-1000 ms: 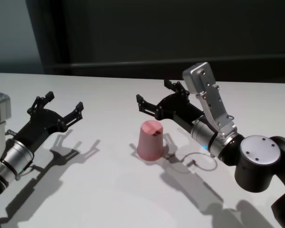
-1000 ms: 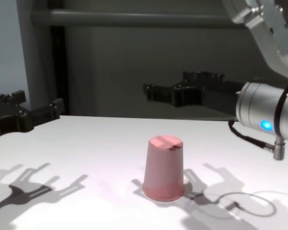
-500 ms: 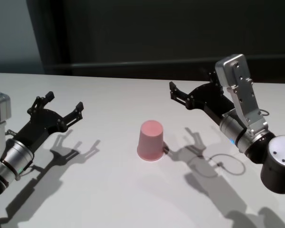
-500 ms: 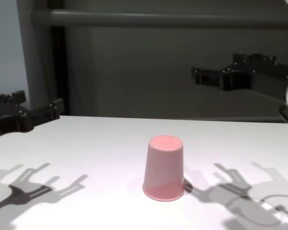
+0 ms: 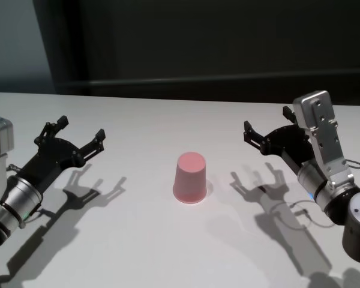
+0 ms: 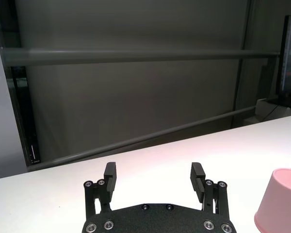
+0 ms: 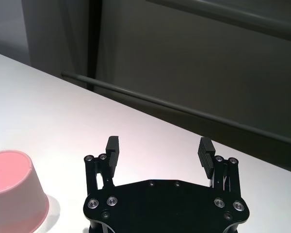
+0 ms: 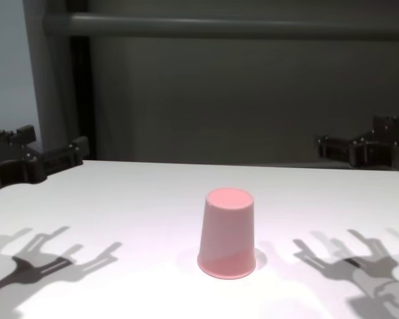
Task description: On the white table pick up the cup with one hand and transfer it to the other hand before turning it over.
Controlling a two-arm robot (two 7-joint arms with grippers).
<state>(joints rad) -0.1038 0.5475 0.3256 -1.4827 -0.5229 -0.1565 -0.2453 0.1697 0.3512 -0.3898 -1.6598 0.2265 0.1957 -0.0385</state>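
The cup (image 5: 191, 177) stands rim-down at centre frame on the white table (image 5: 144, 246), both the left gripper (image 5: 72, 141) and right gripper (image 5: 270, 133) spread wide and well apart from it, so either pickup is pending or the task looks complete.

The right gripper (image 7: 158, 145) hovers above the white table (image 7: 63, 107), fingers spread apart. The cup (image 7: 14, 189) stands inverted beside it, untouched.

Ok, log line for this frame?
cup: upside down on white table, untouched | left gripper: open, clear | right gripper: open, clear
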